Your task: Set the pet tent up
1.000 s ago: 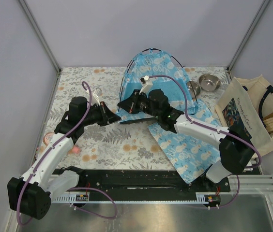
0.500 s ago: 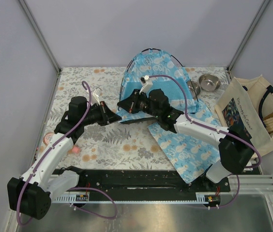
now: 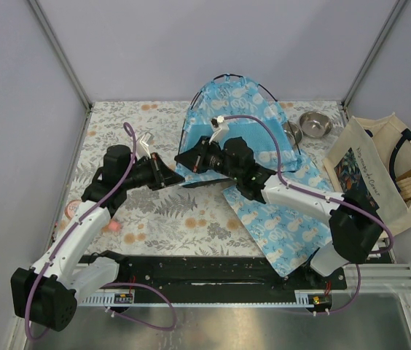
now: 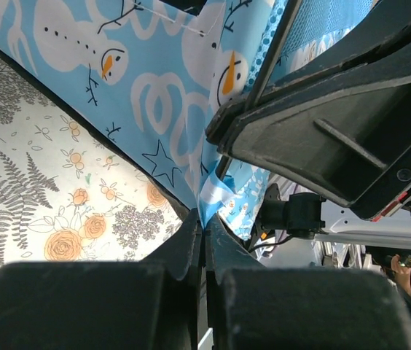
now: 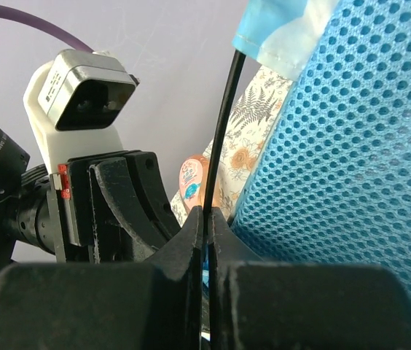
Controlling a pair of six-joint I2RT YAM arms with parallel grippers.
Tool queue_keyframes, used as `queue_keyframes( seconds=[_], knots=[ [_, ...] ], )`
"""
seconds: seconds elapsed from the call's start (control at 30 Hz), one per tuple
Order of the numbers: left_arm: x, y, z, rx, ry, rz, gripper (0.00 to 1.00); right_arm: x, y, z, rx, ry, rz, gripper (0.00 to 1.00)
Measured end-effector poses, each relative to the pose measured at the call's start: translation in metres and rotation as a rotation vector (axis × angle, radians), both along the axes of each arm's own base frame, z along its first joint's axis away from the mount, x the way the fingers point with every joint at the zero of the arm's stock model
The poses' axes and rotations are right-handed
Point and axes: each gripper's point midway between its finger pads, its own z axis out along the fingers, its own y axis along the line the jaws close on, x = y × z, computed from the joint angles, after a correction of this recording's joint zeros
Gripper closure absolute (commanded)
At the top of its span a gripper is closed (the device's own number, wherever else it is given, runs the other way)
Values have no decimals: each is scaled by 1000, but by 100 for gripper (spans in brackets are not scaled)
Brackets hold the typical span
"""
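The pet tent (image 3: 231, 109), light-blue fabric with snowman print and thin black poles, stands raised at the back middle of the table. My left gripper (image 3: 170, 177) is at the tent's front left corner and is shut on a corner of the tent fabric (image 4: 209, 204). My right gripper (image 3: 182, 160) is just right of it, shut on a black tent pole (image 5: 220, 131) beside the blue mesh panel (image 5: 344, 160). The left gripper's fingers (image 5: 129, 197) show in the right wrist view.
A flat mat (image 3: 286, 219) of matching blue print lies under the right arm. Two metal bowls (image 3: 313, 124) sit at the back right. A canvas tote bag (image 3: 380, 171) lies at the right edge. A small pink round thing (image 3: 71, 210) lies at the left edge.
The right gripper and the tent's front corner have shifted slightly left and up. The left gripper has barely moved.
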Motion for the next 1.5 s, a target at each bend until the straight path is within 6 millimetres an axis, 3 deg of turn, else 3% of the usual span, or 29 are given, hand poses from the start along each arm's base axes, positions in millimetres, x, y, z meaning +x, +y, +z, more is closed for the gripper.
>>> queue_keyframes(
  seconds=[0.1,0.3,0.53,0.77,0.97,1.0,1.07,1.17,1.2,1.27,1.37,1.5],
  knots=[
    [-2,-2,2,-15,11,-7,100,-4,-2,1,7,0,-2,100],
    [-4,-4,5,-36,26,-10,85,-10,-14,2,10,2,-34,100],
    [-18,-7,16,-83,14,-58,82,17,-39,-14,-43,5,-182,100],
    [-21,4,5,-19,7,-19,48,18,-39,-21,-73,2,-183,100],
    [-6,20,10,45,-48,79,36,2,-39,-40,-132,-6,-103,74],
    [-2,21,13,51,-65,91,34,-2,-40,-45,-147,-4,-85,68],
    [5,23,23,58,-99,116,31,-12,-48,-58,-192,1,-63,45],
    [18,28,35,74,-151,163,26,-29,-75,-77,-274,17,-83,24],
    [27,35,34,102,-170,212,18,-39,-104,-79,-328,13,-141,16],
    [31,40,32,122,-174,241,1,-39,-117,-72,-344,-1,-183,14],
    [40,53,26,179,-181,310,1,-40,-149,-55,-392,-25,-292,14],
    [46,70,22,249,-196,387,1,-25,-178,2,-399,-65,-464,15]
  ],
)
